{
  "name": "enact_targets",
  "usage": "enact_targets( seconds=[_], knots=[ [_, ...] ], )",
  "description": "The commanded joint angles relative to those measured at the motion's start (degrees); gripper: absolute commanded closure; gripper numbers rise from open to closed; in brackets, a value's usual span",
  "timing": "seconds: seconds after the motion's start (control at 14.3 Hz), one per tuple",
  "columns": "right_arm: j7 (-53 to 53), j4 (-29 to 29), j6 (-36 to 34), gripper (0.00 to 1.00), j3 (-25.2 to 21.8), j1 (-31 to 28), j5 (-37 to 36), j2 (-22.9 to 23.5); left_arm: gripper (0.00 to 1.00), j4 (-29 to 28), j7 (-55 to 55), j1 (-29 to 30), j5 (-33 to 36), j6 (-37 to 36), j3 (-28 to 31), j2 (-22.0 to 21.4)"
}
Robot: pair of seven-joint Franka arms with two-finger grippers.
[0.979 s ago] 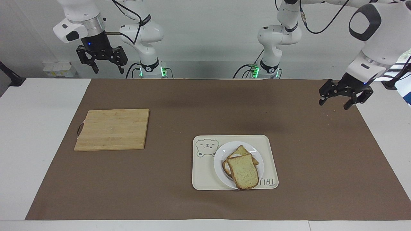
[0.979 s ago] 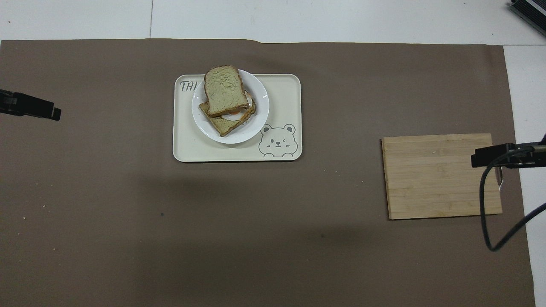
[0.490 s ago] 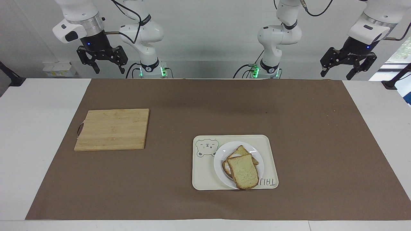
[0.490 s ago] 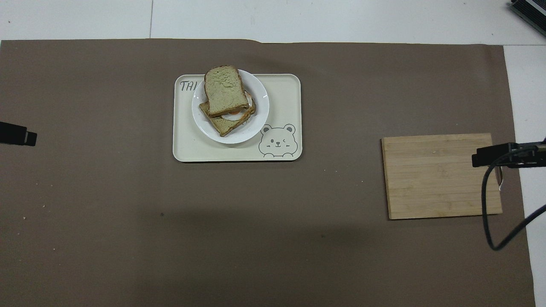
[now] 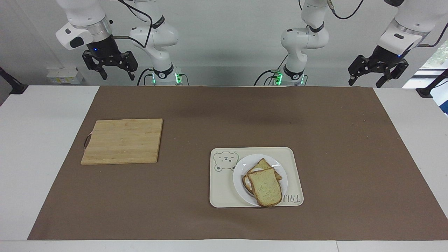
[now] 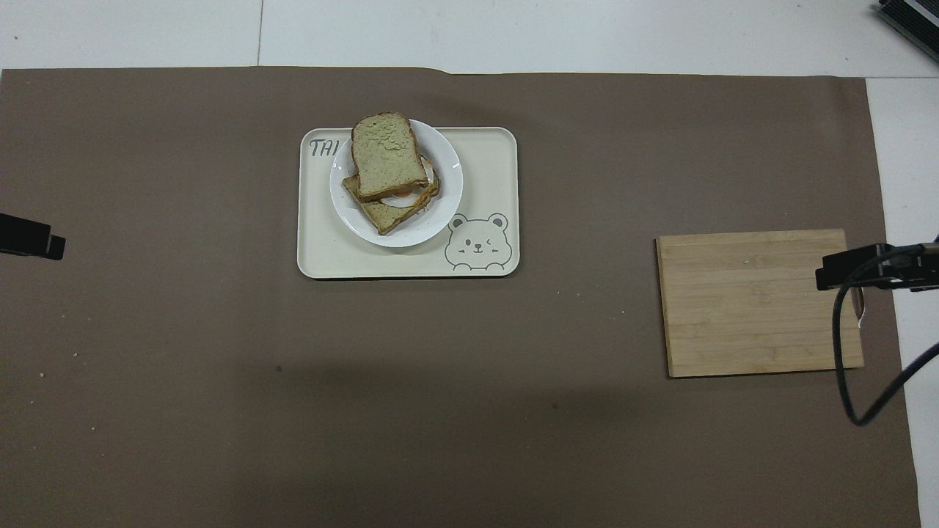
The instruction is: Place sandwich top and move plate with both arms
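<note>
Facing view. I found the left gripper (image 5: pixel 377 74) raised at about 2 o'clock, over the table edge at the left arm's end, jaws spread and empty. One second earlier it was already high, only a little lower; half a second earlier it was already near its present height. The right gripper (image 5: pixel 109 67) stood high at about 10 o'clock, jaws likewise spread and empty, practically unchanged since the earlier frames. The sandwich top (image 5: pixel 265 187) lay on the lower slice on the plate (image 5: pixel 238 178), which sat on the bear tray (image 5: pixel 218 189) at about 6 o'clock. The cutting board (image 5: pixel 122 140) lay at 9 o'clock, well apart from the tray. None of these had moved.

Overhead view. I saw the sandwich top (image 6: pixel 388 155) askew on the lower slice, with orange filling showing between them, at about 11 o'clock. The plate (image 6: pixel 447 198) rested on the tray (image 6: pixel 411 260). Only a black tip of the left gripper (image 6: pixel 29 238) showed at 9 o'clock, lower in view than one second earlier. The right gripper (image 6: pixel 851 270) overlapped the board (image 6: pixel 748 308) at 3 o'clock, practically unchanged.
</note>
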Motion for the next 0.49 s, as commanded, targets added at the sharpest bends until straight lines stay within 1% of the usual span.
enact_targets(
  seconds=[0.0, 0.42],
  knots=[
    [-1.2, 1.5, -1.4, 0.00, 0.5, 0.2, -0.3, 0.9, 0.00, 0.7, -1.7, -0.7, 1.5, -1.6, 0.2, 0.3],
    [-4.5, 1.3, -0.9, 0.00, 0.5, -0.4, 0.1, 0.8, 0.00, -0.7, -2.4, -0.8, 1.7, -1.3, -0.2, -0.9]
  ],
)
